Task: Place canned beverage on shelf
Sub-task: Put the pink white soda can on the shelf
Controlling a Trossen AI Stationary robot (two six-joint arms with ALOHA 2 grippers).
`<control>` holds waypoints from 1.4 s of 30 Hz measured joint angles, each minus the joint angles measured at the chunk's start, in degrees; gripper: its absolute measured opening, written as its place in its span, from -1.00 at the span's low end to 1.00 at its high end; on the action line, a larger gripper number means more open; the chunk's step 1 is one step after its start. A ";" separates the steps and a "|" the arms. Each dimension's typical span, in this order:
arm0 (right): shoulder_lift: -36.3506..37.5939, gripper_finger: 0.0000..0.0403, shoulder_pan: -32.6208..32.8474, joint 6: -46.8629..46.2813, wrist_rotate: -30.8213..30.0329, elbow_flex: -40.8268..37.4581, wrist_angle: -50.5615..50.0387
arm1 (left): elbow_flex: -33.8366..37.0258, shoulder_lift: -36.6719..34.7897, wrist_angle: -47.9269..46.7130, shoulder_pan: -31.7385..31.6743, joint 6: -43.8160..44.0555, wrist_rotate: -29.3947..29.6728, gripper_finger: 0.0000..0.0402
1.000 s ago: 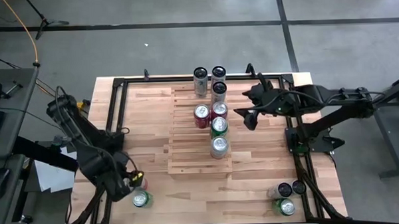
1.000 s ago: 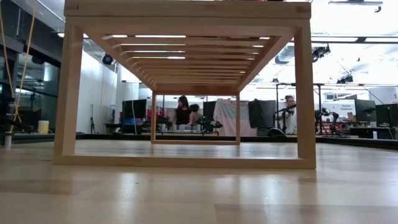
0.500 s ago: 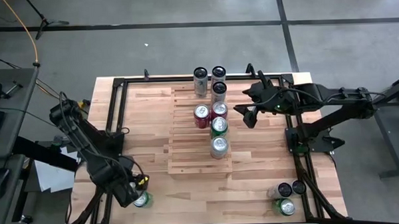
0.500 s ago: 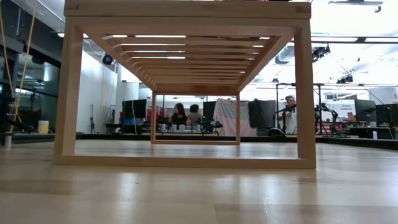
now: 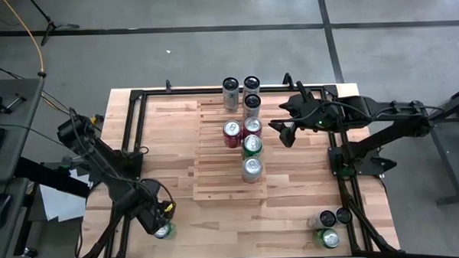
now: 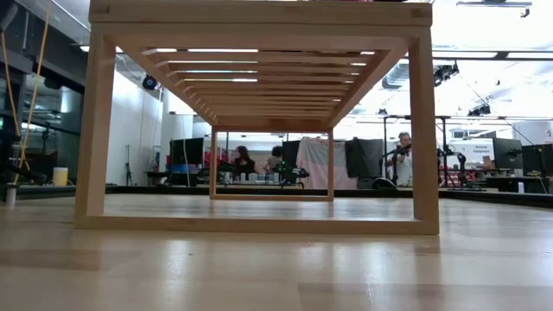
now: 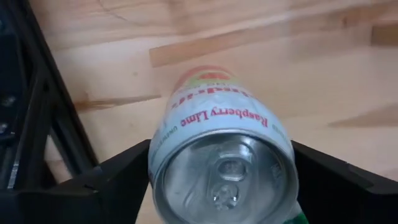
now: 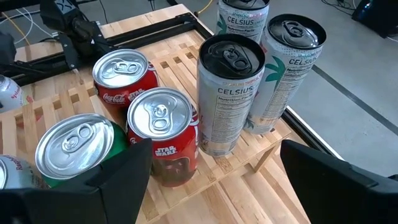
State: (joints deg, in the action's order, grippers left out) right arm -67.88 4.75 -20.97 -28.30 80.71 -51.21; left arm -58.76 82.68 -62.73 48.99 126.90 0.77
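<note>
The left arm reached down toward the near left corner of the desk, its tool (image 5: 162, 227) lowered with both fingers (image 7: 106, 186) spread wide apart. The right arm stretched in from the right side, elbow bent, its tool (image 5: 285, 132) hanging above the desk with fingers (image 8: 118, 171) parted.

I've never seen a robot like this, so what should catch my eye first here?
Probably the cans clustered upright on the pale slatted shelf at mid-table. Then the left gripper at the table's near-left corner, its open fingers on either side of a Raspberry Lime can. The right gripper hovers open beside the shelf.
</note>
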 joint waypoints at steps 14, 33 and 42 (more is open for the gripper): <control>0.00 0.68 0.00 0.00 -0.01 0.00 0.01 | -0.74 -22.75 -0.76 -8.20 -20.55 6.01 0.37; 0.00 0.68 0.07 -2.16 -0.01 0.00 0.03 | -26.36 -25.98 22.05 -12.38 -103.17 35.39 0.37; 0.00 0.68 0.07 -2.16 -0.01 0.02 0.39 | -38.49 -11.83 11.96 -13.09 -152.97 55.81 0.37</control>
State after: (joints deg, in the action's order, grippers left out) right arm -67.88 4.82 -23.14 -28.32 80.73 -50.82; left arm -97.25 70.84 -50.78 35.90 -26.07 56.58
